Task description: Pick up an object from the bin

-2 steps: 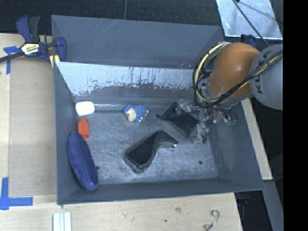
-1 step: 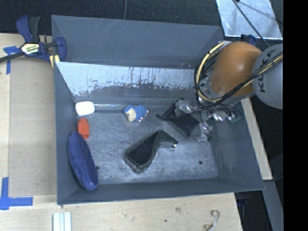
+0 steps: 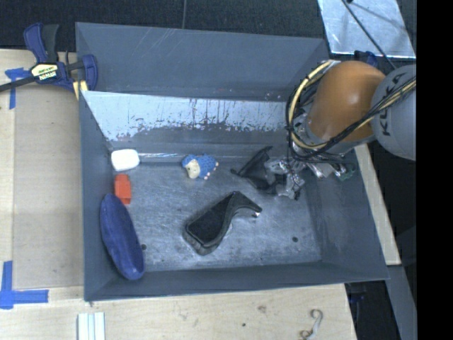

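My gripper hangs low over the right part of the bin floor, below the arm's orange cover. A small black angular piece lies right at its left side; whether they touch I cannot tell. A larger black handle-shaped thing lies on the floor just below and to the left of the gripper, apart from it. A small blue and white thing rests further left near the back wall.
Along the left side lie a white oval block, a small red block and a long dark blue oval thing. The arm and its cables come in over the bin's right wall.
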You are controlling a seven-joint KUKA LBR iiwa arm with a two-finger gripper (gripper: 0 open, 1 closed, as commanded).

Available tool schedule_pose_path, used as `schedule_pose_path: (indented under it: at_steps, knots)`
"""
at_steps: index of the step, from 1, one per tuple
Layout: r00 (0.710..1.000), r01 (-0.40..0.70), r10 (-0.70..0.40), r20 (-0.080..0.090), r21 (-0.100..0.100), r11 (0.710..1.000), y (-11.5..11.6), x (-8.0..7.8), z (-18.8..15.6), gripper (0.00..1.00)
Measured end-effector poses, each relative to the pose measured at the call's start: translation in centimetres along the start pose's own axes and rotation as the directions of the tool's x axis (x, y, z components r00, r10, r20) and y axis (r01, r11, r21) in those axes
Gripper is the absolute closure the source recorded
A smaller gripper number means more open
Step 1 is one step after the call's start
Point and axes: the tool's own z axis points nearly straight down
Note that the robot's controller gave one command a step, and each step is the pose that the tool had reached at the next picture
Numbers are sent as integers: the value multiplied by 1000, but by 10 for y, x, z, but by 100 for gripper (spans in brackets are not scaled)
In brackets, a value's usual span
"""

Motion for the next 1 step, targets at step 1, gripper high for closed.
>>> schedule_pose_path:
  at_steps: [1]
  knots:
    - [999,39,-39,4,5,999,12,-3,-169,100]
